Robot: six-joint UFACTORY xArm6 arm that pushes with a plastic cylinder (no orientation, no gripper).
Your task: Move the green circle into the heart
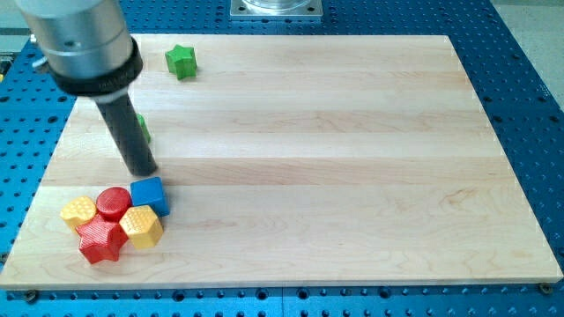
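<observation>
The green circle (pixel 144 129) lies near the board's left edge, mostly hidden behind my dark rod; only a green sliver shows at the rod's right side. My tip (pixel 145 173) rests on the board just below the green circle and just above the blue cube (pixel 149 195). The yellow heart (pixel 77 210) lies at the view's lower left, at the left end of a tight cluster, touching the red circle (pixel 113 202).
The cluster also holds a red star (pixel 100 241) and a yellow hexagon (pixel 141 226), below the red circle and blue cube. A green star (pixel 181 62) lies near the board's top left. The wooden board (pixel 352 176) sits on a blue perforated table.
</observation>
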